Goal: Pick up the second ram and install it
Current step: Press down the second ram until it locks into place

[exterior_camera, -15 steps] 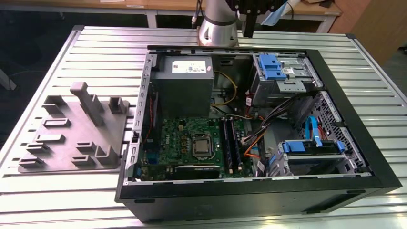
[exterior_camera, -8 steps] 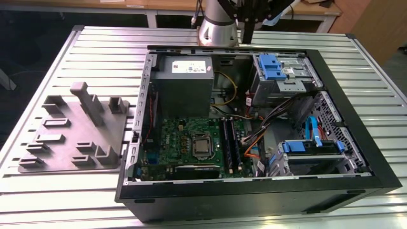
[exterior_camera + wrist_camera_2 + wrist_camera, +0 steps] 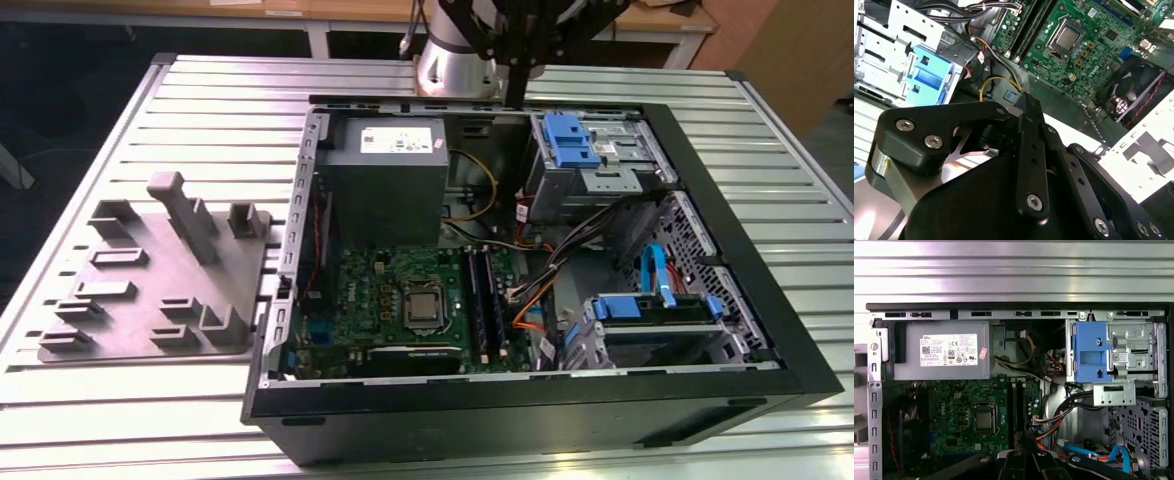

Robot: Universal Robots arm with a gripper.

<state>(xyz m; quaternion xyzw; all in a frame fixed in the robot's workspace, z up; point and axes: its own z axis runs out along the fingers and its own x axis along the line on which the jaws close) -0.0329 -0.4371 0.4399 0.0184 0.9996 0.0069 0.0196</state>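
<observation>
second ram [image 3: 497, 300] looks seated in the motherboard slots, one of two long dark strips just on the exterior view's right of the CPU socket [image 3: 424, 308]; can't tell which strip is which. Going from the exterior view's left: grey tray [image 3: 147, 290] on the slatted surface [image 3: 80, 420], then the open PC case [image 3: 534, 405]. The gripper [image 3: 514, 95] hangs over the case's far edge, fingers [image 3: 1024, 107] pressed together, gripping nothing.

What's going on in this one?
A single robot arm is working over an open computer case lying on a metal table. Its claw hangs above the case's far end, near the power supply, clear of the motherboard. The memory slots beside the CPU socket look dark; I cannot tell whether the second ram is seated there.
</observation>
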